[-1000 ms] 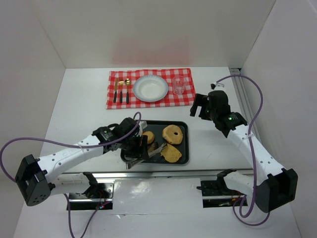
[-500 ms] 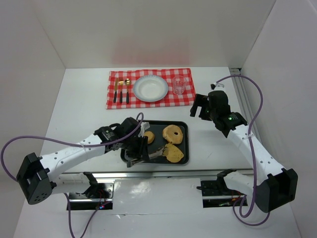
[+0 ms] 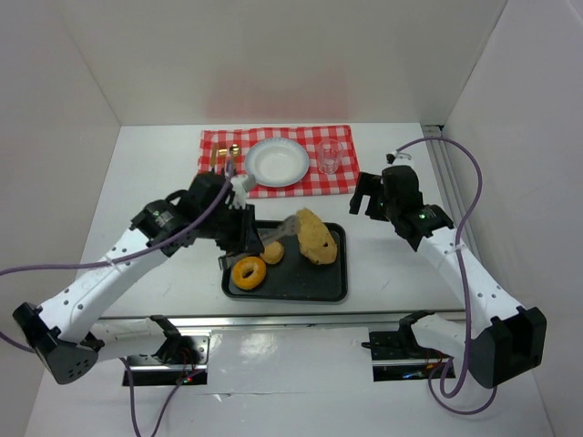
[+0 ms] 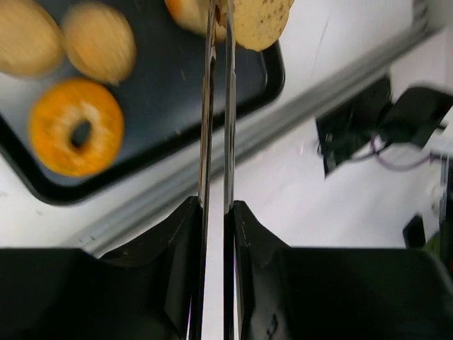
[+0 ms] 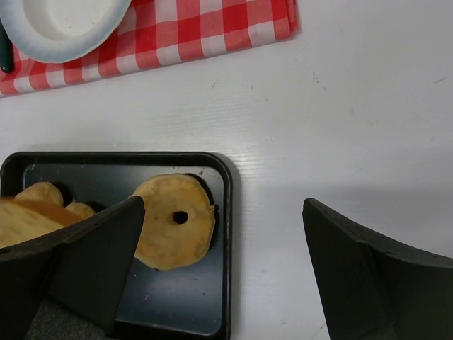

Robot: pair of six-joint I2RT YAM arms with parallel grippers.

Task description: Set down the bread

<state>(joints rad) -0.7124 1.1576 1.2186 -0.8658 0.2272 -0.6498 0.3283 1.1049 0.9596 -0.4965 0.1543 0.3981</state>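
Left gripper is clamped tight on thin metal tongs. In the left wrist view both black fingers press the two tong blades nearly together.

The tong tips pinch a flat golden-brown slice of bread. The slice is tilted and off the surface, above the right half of the black rectangular tray. The left wrist view shows the slice at the blade tips, near the tray's corner rim.

On the tray:
- An orange ring doughnut sits near the left end, also in the left wrist view.
- A small round golden bun is just beside it, also in the left wrist view.
- A flat round bread with a small hole lies towards the right end, under the raised slice.

Right gripper hovers over the white table, just off the tray's right far corner. Its fingers are spread wide with nothing between them.

At the far side lies a red-and-white checked cloth. On it are a round white plate and a clear glass. The cutlery at its left is partly hidden by the left arm. The plate is well apart from the slice.
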